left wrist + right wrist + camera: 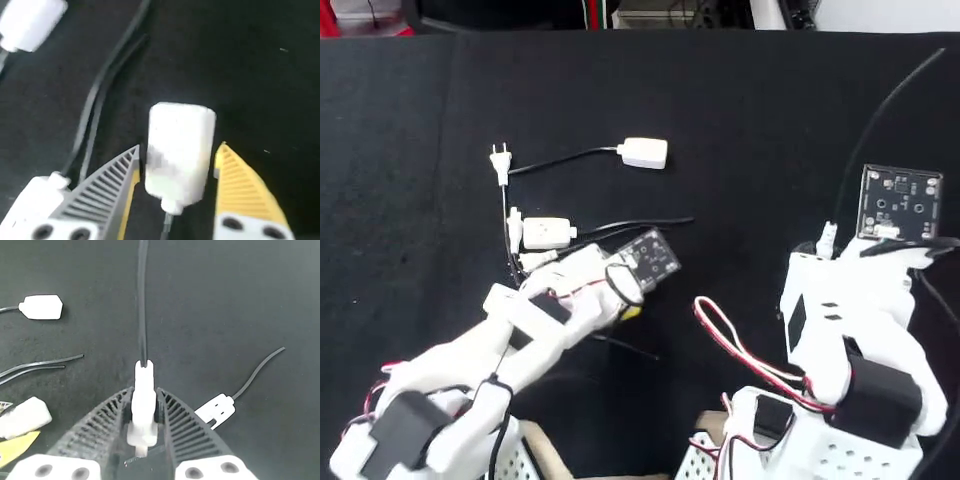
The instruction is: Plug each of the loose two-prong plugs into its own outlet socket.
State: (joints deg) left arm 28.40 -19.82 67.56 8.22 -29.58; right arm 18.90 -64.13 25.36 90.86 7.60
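You've got one white two-prong plug [143,402] clamped in the right pincer [145,390], its black cord [143,300] trailing off across the bench [770,120]. A second plug [500,160] lies loose, corded to a white socket block [643,152]. Another block [180,150] sits at the left pincer [179,146].

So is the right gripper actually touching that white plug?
Touching. The right wrist view shows the right gripper shut on the white plug, with both fingers pressed against its sides.

We see the left arm [520,335] stretched over the black table [770,100], just beside a white socket block [546,233]. Farther off, a two-prong plug [500,160] lies with its cord [560,160] running to a second socket block [643,152]. The right arm [850,330] stands well apart.
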